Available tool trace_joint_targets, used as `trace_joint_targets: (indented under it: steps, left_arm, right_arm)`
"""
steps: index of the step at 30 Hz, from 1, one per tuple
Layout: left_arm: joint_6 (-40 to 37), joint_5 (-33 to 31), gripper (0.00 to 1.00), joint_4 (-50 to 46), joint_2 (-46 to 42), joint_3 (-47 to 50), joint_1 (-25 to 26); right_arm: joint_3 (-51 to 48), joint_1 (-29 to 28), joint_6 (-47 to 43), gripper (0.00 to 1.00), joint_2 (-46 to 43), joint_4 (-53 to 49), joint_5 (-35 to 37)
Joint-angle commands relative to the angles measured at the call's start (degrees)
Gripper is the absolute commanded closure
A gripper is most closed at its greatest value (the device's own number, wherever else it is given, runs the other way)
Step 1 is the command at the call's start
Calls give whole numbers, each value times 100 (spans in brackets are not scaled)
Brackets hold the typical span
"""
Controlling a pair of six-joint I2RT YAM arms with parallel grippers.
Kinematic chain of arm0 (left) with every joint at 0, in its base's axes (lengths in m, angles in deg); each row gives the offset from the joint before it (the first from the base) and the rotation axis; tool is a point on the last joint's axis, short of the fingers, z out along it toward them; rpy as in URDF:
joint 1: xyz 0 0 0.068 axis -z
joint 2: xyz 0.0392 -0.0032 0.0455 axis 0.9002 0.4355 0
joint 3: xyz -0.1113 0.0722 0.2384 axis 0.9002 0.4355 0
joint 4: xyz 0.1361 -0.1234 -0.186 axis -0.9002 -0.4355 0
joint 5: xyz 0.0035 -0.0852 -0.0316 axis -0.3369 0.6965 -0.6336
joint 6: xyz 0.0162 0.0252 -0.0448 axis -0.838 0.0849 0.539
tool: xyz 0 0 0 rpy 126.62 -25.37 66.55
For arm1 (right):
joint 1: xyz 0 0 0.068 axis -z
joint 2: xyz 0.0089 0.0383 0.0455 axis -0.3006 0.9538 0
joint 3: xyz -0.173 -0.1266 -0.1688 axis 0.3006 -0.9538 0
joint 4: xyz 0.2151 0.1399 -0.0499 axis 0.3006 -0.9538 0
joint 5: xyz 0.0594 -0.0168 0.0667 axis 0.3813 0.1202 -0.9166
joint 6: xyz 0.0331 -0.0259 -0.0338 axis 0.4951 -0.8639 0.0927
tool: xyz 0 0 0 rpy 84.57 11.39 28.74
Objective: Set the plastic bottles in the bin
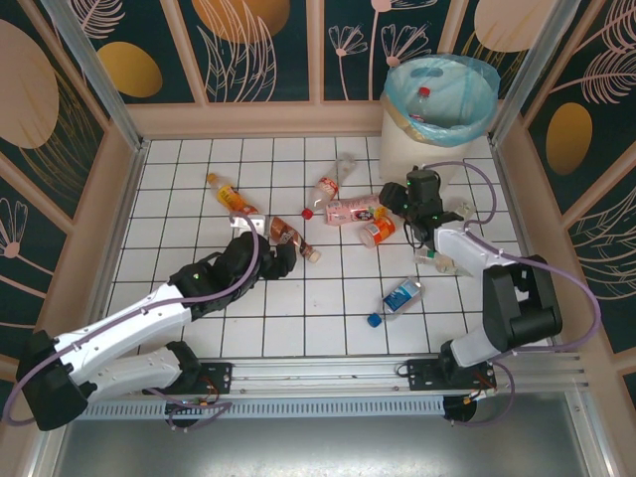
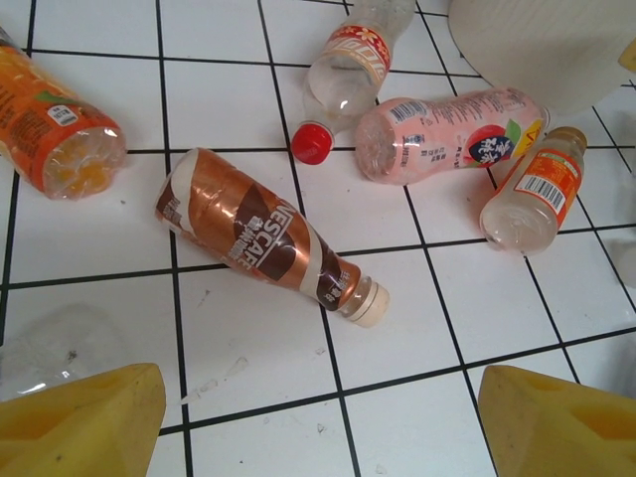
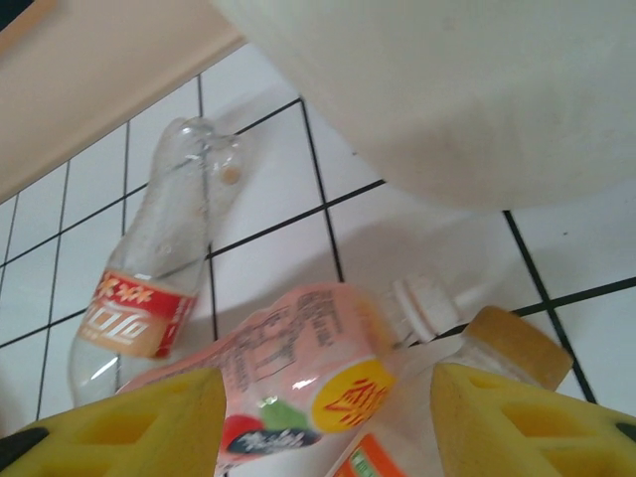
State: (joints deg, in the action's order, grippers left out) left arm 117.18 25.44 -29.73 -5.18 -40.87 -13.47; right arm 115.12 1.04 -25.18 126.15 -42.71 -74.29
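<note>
1. The bin stands at the far right corner of the white-tiled desk. Its light blue liner hides most of the interior. One red-capped bottle lies inside, partly visible.
2. Left end effector: the yellow pads are spread wide with nothing between them. Their tips alone are in frame.
3. Just beyond it, the brown Nescafé bottle lies on its side, fully visible.
4. The orange drink bottle is cut off by the left frame edge. The clear red-labelled bottle is cut off by the top edge.
5. Right end effector: the pads are apart, with the pink bottle on the desk beyond them. Neither pad touches it; the frame cuts off the bottle's lower part.
6. The orange-labelled bottle lies just beside the pink bottle; the right pad and the frame edge largely hide it in the right wrist view.
7. The blue-labelled bottle lies near the right arm, with its blue cap on. Another bottle is partly hidden by that arm; its label is illegible.
8. A crumpled clear item near the left pad cannot be identified.
</note>
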Motion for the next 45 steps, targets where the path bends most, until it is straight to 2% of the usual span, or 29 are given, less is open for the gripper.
trace_joint_targets:
  steps: [1,13,22,27,35,41,45]
  left_arm:
    - [67,103,18,225,107,-123,-8]
    - [117,124,18,143,131,-199,-10]
    - [134,73,18,76,92,-174,-10]
    - [200,89,18,102,92,-130,-11]
    - [271,117,18,155,83,-61,-7]
    - [307,121,19,173,74,-59,-2]
    - [309,124,19,176,74,-78,-2]
  right_arm:
    - [-105,168,-60,43,295,712,-191]
    - [376,420,-159,38,1412,923,-352]
    - [384,440,-12,35,1646,999,-988]
    - [146,399,114,35,1442,971,-1238]
    - [-194,231,108,36,720,770,-1252]
    - [-415,216,2,35,73,620,-763]
    - [-306,413,-158,34,123,534,-456]
